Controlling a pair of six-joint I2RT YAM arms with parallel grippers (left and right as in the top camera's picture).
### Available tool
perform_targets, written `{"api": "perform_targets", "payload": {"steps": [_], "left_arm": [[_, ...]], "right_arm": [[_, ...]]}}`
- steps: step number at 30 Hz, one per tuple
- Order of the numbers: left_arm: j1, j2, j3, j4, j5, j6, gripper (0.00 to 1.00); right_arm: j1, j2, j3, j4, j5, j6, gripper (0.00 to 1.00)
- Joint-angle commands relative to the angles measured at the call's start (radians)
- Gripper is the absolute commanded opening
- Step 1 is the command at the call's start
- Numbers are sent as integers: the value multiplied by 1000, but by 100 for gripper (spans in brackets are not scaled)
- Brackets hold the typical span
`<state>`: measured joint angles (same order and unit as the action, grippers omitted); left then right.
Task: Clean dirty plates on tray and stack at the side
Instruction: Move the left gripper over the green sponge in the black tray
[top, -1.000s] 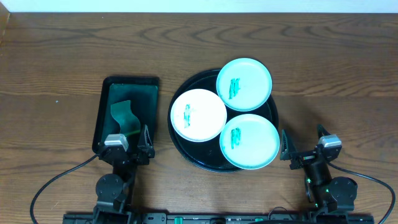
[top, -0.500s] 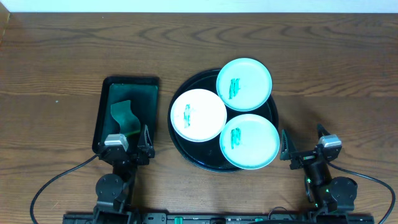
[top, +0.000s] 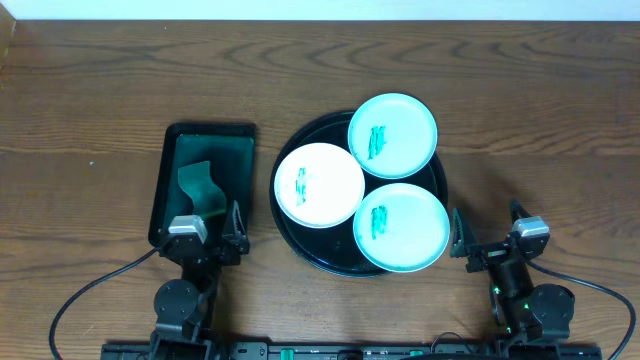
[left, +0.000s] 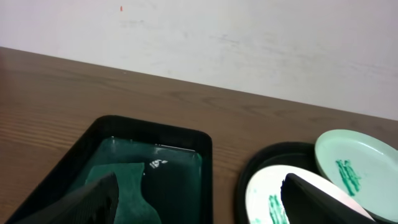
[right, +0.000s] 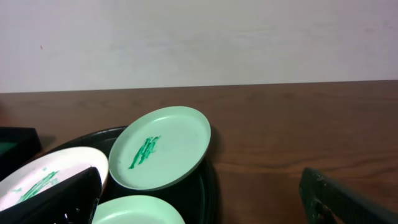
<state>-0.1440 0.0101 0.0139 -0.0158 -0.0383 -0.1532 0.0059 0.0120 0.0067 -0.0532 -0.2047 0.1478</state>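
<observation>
The round black tray (top: 330, 258) sits at table centre with three plates on it. A white plate (top: 330, 195) with a green smear lies at its left, a turquoise plate (top: 405, 120) with a green smear at the back, another smeared turquoise plate (top: 412, 240) at the front right. My left gripper (top: 205, 238) is open and empty near the table's front, over the front end of the green tray. My right gripper (top: 490, 235) is open and empty, right of the black tray. In the right wrist view the back turquoise plate (right: 177, 146) and white plate (right: 56, 168) show ahead.
A rectangular dark green tray (top: 235, 150) holding a folded green cloth (top: 200, 185) lies left of the black tray; it shows in the left wrist view (left: 186, 140) with the cloth (left: 127, 180). Bare wooden table (top: 540, 140) surrounds everything. A white wall lies behind.
</observation>
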Motion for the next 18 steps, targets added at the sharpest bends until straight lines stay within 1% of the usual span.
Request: {"api": "perform_targets", "payload": {"steps": [1, 3, 6, 7, 10, 15, 18], "left_arm": [[6, -5, -1, -41, 107, 0, 84], [6, 2, 18, -55, 165, -1, 84], [6, 48, 78, -113, 148, 0, 84], [6, 118, 154, -175, 98, 0, 84], [6, 266, 285, -237, 50, 27, 84], [6, 619, 606, -394, 29, 26, 84], [6, 870, 871, -582, 29, 26, 83]], "right_arm": [[11, -5, -2, -4, 6, -14, 99], [11, -5, -2, -4, 6, -14, 99], [11, -5, -2, -4, 6, -14, 99], [11, -5, -2, -4, 6, -14, 99], [11, -5, -2, -4, 6, -14, 99], [11, -5, -2, -4, 6, -14, 99], [11, -5, -2, -4, 6, -14, 99]]}}
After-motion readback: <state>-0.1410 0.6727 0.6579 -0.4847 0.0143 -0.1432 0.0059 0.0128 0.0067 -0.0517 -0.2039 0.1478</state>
